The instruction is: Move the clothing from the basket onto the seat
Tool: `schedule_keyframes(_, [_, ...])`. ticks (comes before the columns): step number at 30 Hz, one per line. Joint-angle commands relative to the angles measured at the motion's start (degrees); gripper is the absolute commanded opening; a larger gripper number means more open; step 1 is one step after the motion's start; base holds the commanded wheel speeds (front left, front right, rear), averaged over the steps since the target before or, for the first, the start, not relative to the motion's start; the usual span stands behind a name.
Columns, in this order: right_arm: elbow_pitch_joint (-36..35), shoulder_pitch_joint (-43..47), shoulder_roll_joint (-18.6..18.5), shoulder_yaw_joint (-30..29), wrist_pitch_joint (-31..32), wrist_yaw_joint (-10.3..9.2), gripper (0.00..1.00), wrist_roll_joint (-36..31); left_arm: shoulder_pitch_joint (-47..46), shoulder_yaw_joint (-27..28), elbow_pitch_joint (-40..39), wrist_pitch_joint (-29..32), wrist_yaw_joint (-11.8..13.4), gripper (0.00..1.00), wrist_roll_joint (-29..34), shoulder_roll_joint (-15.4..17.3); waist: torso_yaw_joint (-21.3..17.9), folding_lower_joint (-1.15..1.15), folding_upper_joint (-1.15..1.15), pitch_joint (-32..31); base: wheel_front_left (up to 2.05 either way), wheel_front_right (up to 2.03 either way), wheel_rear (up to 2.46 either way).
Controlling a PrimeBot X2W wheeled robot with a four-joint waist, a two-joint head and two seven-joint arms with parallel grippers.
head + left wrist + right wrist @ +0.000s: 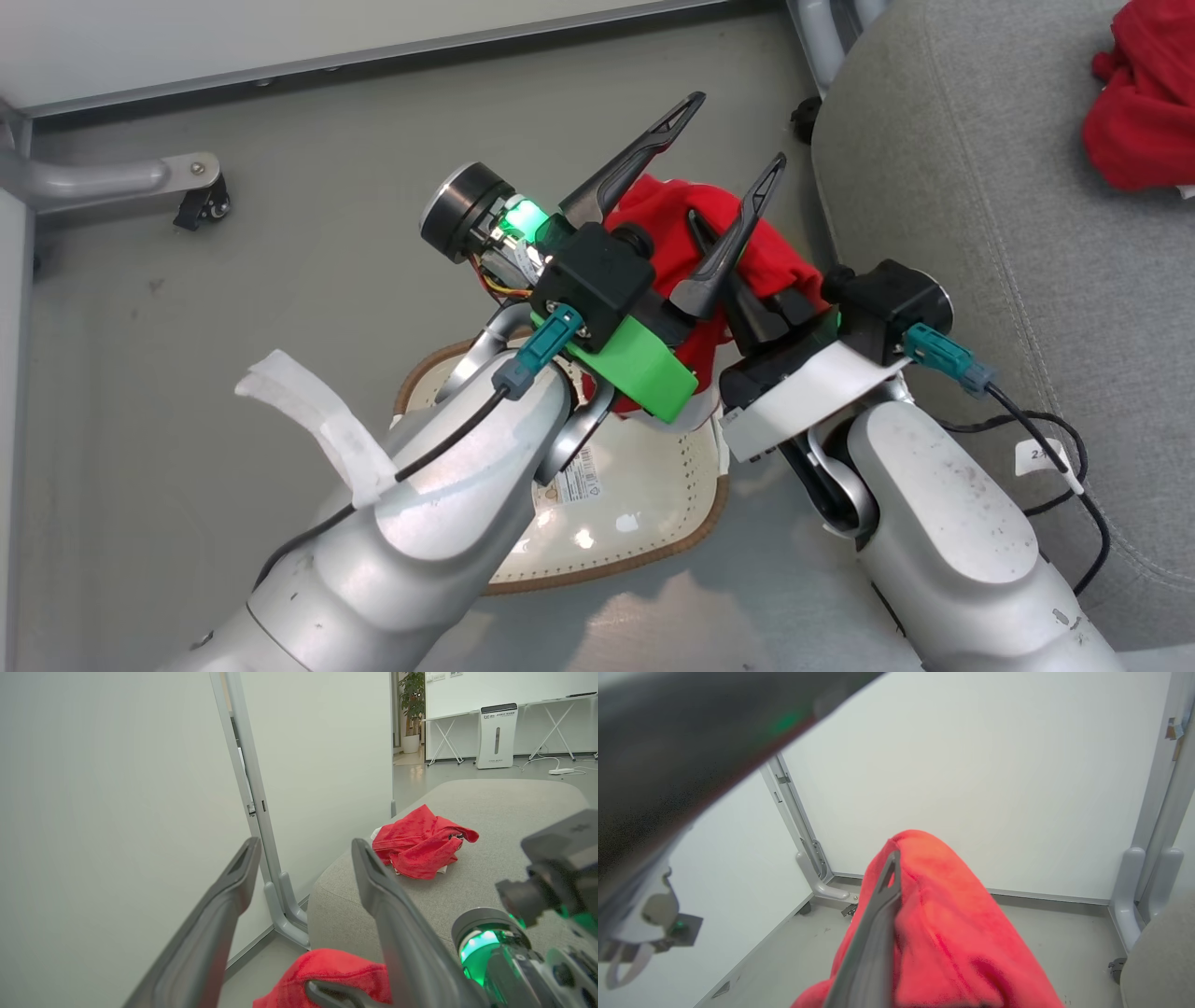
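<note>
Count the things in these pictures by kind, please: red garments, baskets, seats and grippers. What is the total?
Red garments: 2, the held garment in the right gripper and the garment on the seat
Baskets: 1, the basket on the floor
Seats: 1, the seat
Grippers: 2, the left gripper open, the right one shut
Total: 6

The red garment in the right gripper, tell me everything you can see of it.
The bright red fleecy garment is bunched and draped over the shut right gripper, which holds it above the cream-white perforated plastic basket, beside the grey fabric seat. No lettering shows. The open left gripper is close, not gripping it.
</note>
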Motion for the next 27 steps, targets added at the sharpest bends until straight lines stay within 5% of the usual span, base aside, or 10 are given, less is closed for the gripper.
schedule_keyframes(1, [-0.4,0.9,-0.2,-0.7,-0.1,-0.04,0.0,-0.7,0.4,0.3,0.3,0.0,-0.2,1.0,0.6,0.0,-0.9,0.0,0.0,-0.1,0.0,0.0,0.0])
schedule_keyframes(27, [-6.8,8.7,-0.2,-13.9,-0.1,-0.04,0.0,-8.5,3.3,1.6,4.0,0.0,-3.5,1.0,4.4,0.1,-17.9,0.0,0.0,0.5,0.0,0.0,0.0])
